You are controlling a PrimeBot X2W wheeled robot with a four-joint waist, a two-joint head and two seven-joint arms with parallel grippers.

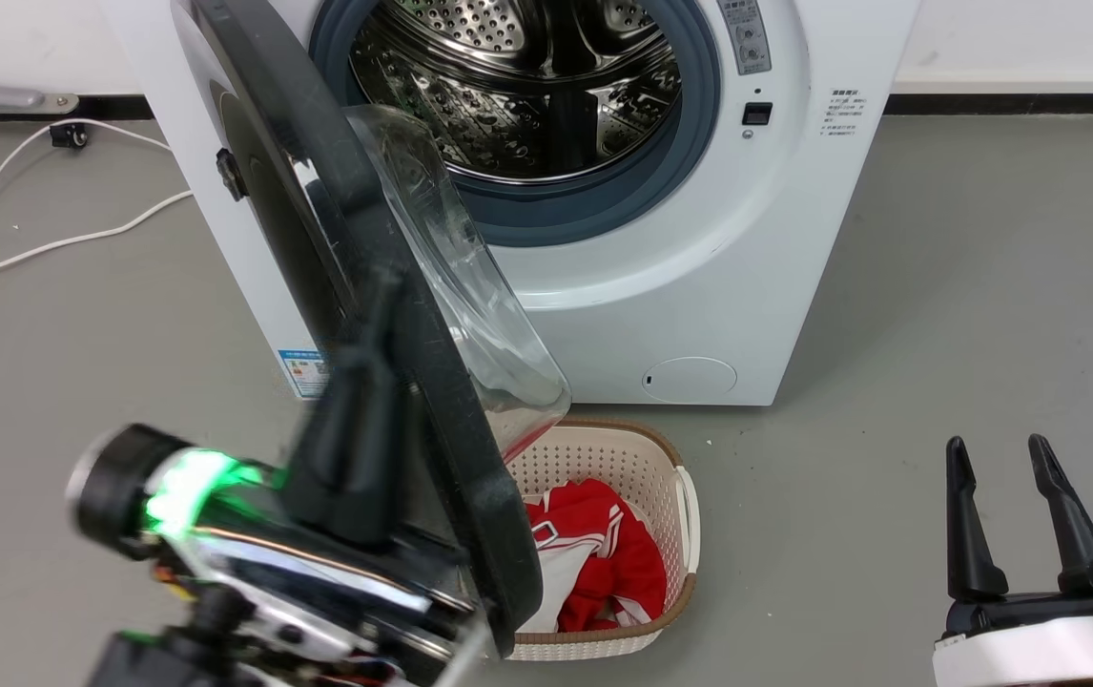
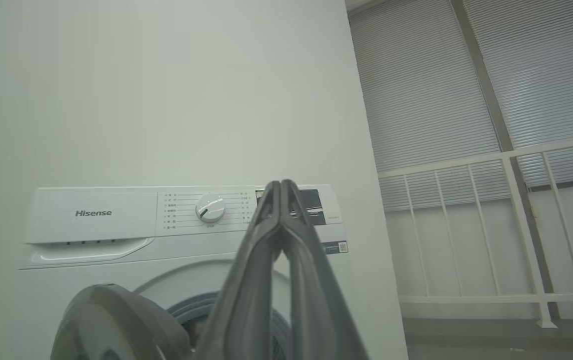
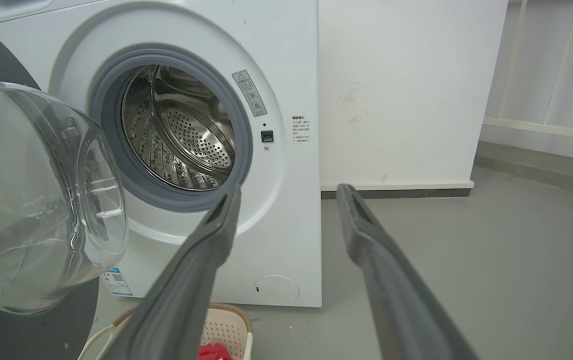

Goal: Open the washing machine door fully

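Note:
The white washing machine (image 1: 699, 286) stands with its steel drum (image 1: 527, 86) exposed. The washing machine door (image 1: 456, 429) is swung out toward me, nearly edge-on, with its clear glass bowl (image 1: 470, 296) facing the drum. My left gripper (image 1: 384, 296) is shut with nothing between its fingers. It lies blurred along the door's outer left side; contact is unclear. In the left wrist view the shut left gripper (image 2: 281, 184) points at the control panel, and the door (image 2: 111, 325) sits low left. My right gripper (image 1: 997, 444) is open at lower right, clear of the door (image 3: 41, 200).
A cream perforated basket (image 1: 685, 496) holding red and white cloth (image 1: 594, 553) sits on the floor below the door's edge. White cables (image 1: 31, 248) trail over the grey floor at left. A white railing (image 2: 516, 155) stands to the machine's right.

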